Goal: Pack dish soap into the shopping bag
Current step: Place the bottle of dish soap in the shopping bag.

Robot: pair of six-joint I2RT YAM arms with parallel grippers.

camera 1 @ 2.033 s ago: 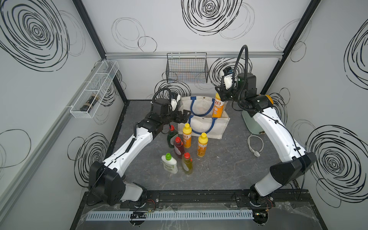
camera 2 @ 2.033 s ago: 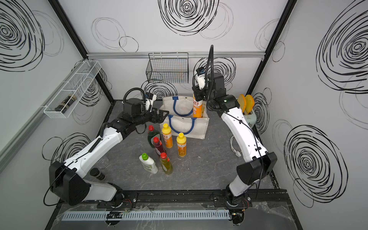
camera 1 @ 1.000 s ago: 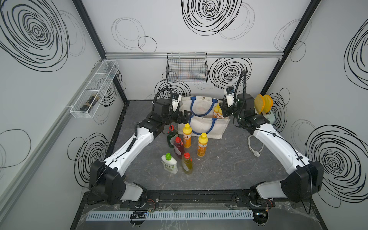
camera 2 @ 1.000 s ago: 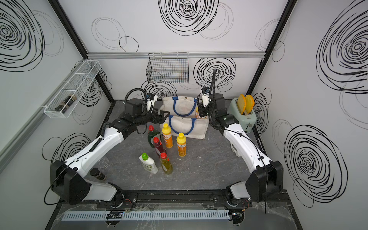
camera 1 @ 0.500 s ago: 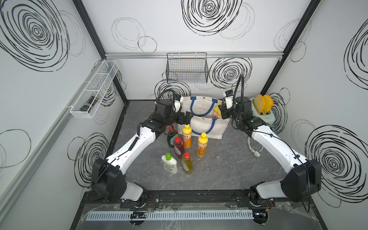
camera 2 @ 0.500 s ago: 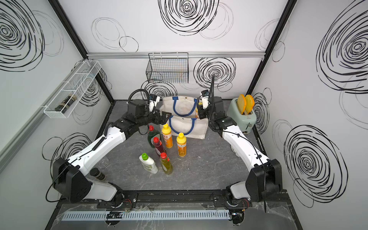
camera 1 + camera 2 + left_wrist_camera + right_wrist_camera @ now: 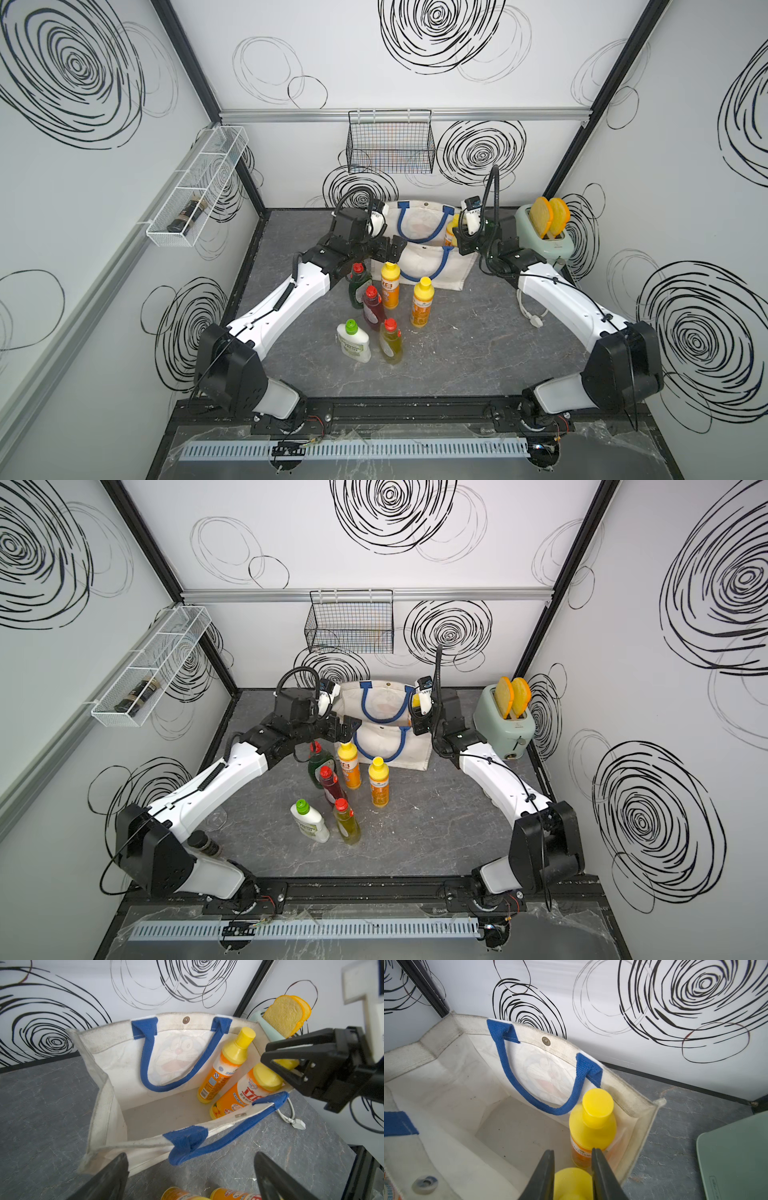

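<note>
The off-white shopping bag (image 7: 453, 274) (image 7: 411, 754) (image 7: 108, 1057) (image 7: 446, 1076) stands open at the back. My right gripper (image 7: 458, 243) (image 7: 417, 725) (image 7: 270, 1061) (image 7: 572, 1152) is shut on the yellow cap of an orange dish soap bottle (image 7: 239, 1097) (image 7: 572, 1180), tilted inside the bag's right end. Another orange bottle (image 7: 220, 1072) (image 7: 592, 1120) stands in the bag beside it. My left gripper (image 7: 390, 247) (image 7: 345, 727) (image 7: 191, 1155) hangs open and empty by the bag's near rim, above two orange bottles (image 7: 390, 284) (image 7: 422, 301). Dark green (image 7: 357, 286), red (image 7: 372, 305), yellow-green (image 7: 390, 340) and white (image 7: 353, 340) bottles stand in front.
A green toaster (image 7: 544, 232) with two bread slices stands right of the bag, its white cable (image 7: 528, 307) on the floor. A black wire basket (image 7: 390, 145) hangs on the back wall, a white wire shelf (image 7: 195, 187) on the left wall. A dark jar (image 7: 203, 841) sits near my left arm's base.
My right gripper has come down with the orange bottle from above the bag into its right end. My left gripper has edged a little toward the bag.
</note>
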